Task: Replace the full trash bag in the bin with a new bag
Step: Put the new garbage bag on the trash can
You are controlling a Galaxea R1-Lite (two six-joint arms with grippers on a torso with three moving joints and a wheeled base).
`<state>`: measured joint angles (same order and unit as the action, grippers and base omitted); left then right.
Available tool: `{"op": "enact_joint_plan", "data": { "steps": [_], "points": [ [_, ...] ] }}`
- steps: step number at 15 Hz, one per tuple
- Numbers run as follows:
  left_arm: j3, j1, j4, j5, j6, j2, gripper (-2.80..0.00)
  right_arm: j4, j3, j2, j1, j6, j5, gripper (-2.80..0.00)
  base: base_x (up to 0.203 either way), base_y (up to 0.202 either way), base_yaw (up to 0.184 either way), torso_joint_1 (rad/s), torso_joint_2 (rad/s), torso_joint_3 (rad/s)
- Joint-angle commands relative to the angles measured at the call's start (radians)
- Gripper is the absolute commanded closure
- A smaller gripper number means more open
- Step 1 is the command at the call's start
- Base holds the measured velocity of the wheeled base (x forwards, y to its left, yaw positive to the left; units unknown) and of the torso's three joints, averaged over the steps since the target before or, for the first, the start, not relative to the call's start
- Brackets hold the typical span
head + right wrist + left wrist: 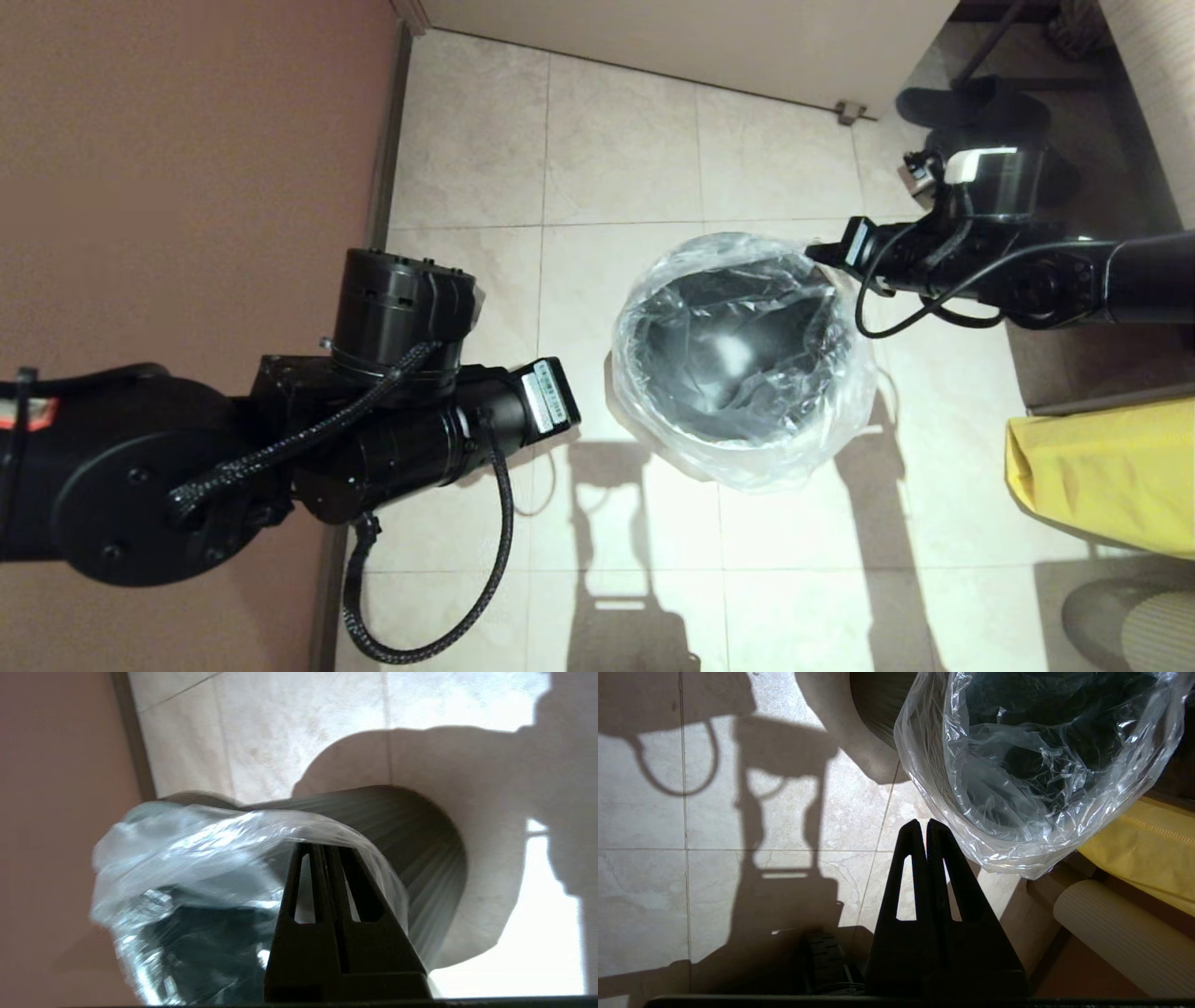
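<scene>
Clear, crinkly plastic lined the bin (738, 411), which stood on the pale floor tiles (635, 159) between the two arms. The new bag (756, 327) sat inside it, with its mouth folded out over the rim and hanging loosely down the outer wall.

The right gripper (325, 848) was at the bin's rim on the side facing the right arm. Its two fingers were pressed flat together, and their tips lay against the plastic at the edge. Whether any film was pinched between them could not be told.

The left gripper (922, 823) hung just beside the bin on the opposite side, over bare tile. Its fingers were also fully closed and held nothing, and the tips stood close to the draped plastic without touching it.

A yellow bag (1102, 476) lay on the floor off to the right of the bin.
</scene>
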<state>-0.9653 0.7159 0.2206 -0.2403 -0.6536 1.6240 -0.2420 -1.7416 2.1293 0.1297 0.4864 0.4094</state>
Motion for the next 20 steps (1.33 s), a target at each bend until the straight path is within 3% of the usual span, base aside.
{"op": "enact_joint_plan", "data": {
  "steps": [1,11,15,20],
  "points": [
    [0.004,-0.001,0.002,-0.002,-0.004,-0.001,0.0,-0.01,-0.016,0.034,-0.016,0.001,-0.001,0.0,0.0,0.0,0.0,0.0,0.0,0.0],
    [0.007,0.002,0.014,-0.002,-0.004,-0.004,0.0,0.023,-0.011,-0.01,-0.032,-0.028,-0.003,0.0,0.0,0.0,0.0,0.0,0.0,0.0],
    [0.001,0.004,0.014,-0.002,-0.001,-0.001,0.0,0.073,-0.004,-0.085,-0.075,-0.014,0.001,0.0,0.0,0.0,0.0,0.0,0.0,0.0],
    [0.015,0.004,0.013,-0.004,-0.001,-0.002,0.0,0.082,0.092,-0.191,-0.117,0.021,0.025,0.0,0.0,0.0,0.0,0.0,0.0,0.0]
  ]
}}
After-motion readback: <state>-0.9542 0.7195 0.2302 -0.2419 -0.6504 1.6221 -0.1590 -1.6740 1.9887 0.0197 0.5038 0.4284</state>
